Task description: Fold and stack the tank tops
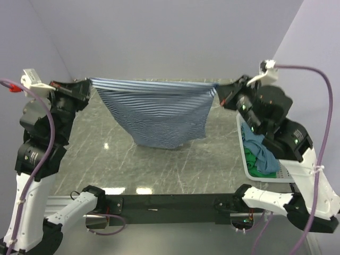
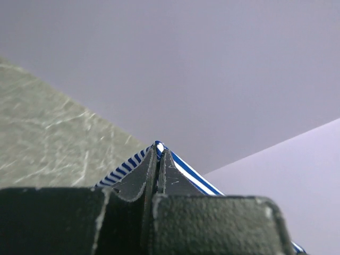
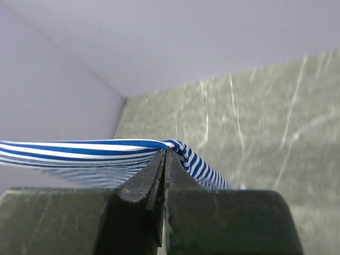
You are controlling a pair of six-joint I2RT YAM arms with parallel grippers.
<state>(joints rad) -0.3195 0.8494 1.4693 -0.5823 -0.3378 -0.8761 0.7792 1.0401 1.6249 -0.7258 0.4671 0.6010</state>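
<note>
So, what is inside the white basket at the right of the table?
A teal-blue tank top lies in the basket, over a green tank top showing at the near side. The right arm covers much of the basket, so anything there is hidden.

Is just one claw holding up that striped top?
No, the left claw and the right claw each pinch one end of the striped top, which hangs stretched between them.

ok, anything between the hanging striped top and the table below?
Nothing visible. The striped top hangs over the table; the basket with the teal top and green top sits off to its right.
</note>
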